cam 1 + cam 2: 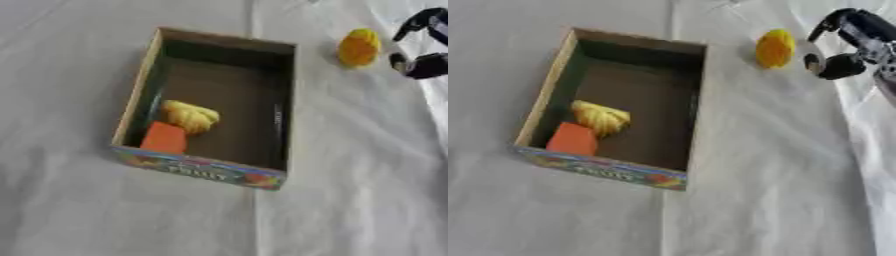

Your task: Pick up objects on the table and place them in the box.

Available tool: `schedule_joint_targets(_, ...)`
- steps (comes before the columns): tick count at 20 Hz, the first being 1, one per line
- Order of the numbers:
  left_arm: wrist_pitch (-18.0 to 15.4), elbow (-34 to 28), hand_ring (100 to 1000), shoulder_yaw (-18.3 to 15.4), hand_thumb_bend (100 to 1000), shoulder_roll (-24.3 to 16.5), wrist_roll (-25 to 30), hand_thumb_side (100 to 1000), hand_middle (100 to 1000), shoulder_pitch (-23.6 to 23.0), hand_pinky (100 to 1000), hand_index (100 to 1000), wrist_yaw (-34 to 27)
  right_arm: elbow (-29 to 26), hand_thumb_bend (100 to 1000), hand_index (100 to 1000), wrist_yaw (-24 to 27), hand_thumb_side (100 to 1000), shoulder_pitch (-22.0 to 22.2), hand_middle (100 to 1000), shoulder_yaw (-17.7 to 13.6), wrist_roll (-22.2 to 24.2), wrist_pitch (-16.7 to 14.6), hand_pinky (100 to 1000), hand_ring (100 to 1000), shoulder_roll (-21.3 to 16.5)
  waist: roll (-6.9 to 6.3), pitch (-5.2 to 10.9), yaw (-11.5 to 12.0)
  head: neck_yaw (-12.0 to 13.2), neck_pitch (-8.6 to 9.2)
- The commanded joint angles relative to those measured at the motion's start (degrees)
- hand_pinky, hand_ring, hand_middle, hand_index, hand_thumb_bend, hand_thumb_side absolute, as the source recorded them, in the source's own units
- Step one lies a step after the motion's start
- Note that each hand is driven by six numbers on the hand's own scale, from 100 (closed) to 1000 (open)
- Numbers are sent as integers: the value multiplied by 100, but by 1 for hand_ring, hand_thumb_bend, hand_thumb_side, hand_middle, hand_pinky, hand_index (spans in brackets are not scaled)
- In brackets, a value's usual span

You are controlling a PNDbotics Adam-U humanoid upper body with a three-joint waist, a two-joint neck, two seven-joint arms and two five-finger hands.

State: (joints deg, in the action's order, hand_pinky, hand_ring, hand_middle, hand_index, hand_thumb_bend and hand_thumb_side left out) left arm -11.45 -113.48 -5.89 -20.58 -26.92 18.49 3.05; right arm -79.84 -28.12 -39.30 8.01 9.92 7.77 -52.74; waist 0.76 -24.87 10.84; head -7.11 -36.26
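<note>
A cardboard box [210, 95] stands open on the bench [350, 200], which is covered with a pale grey cloth. The box is a little askew, and its near outer wall carries a colourful print. Inside the box, in the near left corner, lies an orange block [164, 138], and just behind it, touching it, lies a yellow ribbed object [190, 116] that looks like a small bunch of bananas. The rest of the box floor is dark and bare. Outside the box, to the right of its far right corner and apart from it, a yellow rounded object [775, 48] sits on the cloth. The right hand [846, 42] comes in from the upper right corner and is just beside this yellow object, on its right side. One dark finger [829, 24] curves over from above and a rounded dark part shows lower, near the object, with a gap between them, so the fingers are spread apart and hold nothing. The hand does not touch the yellow object. The left hand does not show in either view.
</note>
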Motion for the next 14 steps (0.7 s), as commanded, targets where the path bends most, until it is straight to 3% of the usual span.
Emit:
schedule_joint_targets(1, 12, -111, 767, -60, 130, -106, 3, 638, 757, 20, 757, 855, 5, -424, 241, 887, -67, 175, -55, 833, -140, 209, 57, 897, 902, -271, 21, 194, -20, 29, -32)
schedule_joint_targets(5, 10, -111, 767, -53, 133, -131, 17, 633, 757, 32, 757, 855, 4, -721, 280, 912, 15, 279, -17, 850, -51, 528, 46, 912, 926, -326, 50, 265, -21, 8, -51)
schedule_joint_targets(14, 12, -111, 767, -41, 133, -128, 44, 634, 755, 49, 759, 855, -15, -573, 293, 924, -106, 350, -194, 858, 180, 941, -99, 921, 939, -212, 86, 308, 23, -80, -40)
